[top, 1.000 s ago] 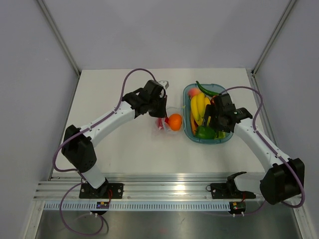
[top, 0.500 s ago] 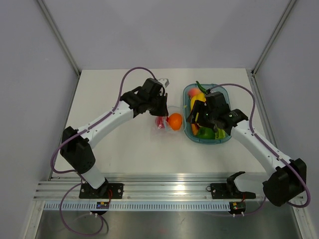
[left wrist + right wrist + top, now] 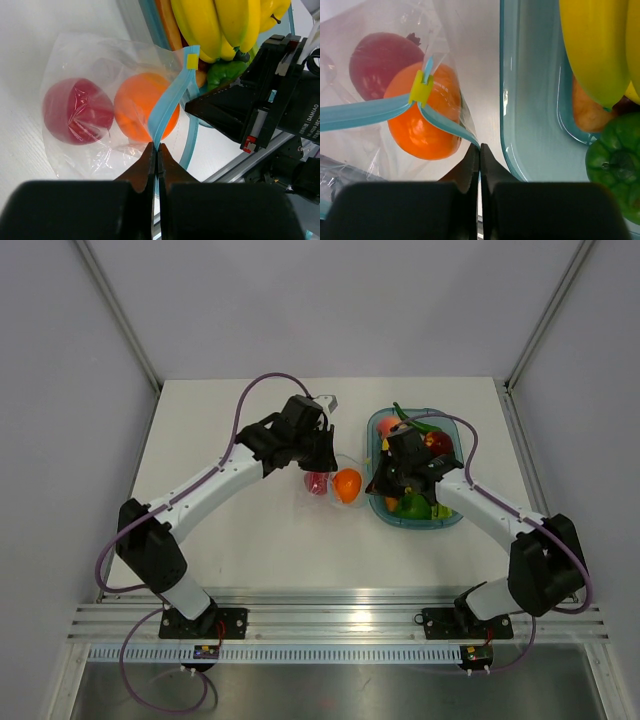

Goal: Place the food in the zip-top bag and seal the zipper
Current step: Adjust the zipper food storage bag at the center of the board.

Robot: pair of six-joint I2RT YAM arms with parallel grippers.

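Two robot arms hold a clear zip-top bag point(image 3: 75, 55) between them on a white counter point(image 3: 230, 530). The left claw point(image 3: 156, 152) is fully closed, pinching the light blue zipper point(image 3: 172, 95). The right claw point(image 3: 479, 150), facing it, is also closed tight on another stretch of that strip. The two stretches meet at a small yellow tab point(image 3: 421, 87), so the grips probably serve to line up the mouth for sealing. Just beyond the left claw's tips, inside the bag, lie the red fruit point(image 3: 75, 110) and the orange fruit point(image 3: 137, 107) (no yellow fruit can be made out). Beside the right claw a blue-tinted tray point(image 3: 520, 100) holds bananas point(image 3: 595, 40) and a green pepper point(image 3: 615, 165). Plain grey walls point(image 3: 300, 300) enclose the counter.
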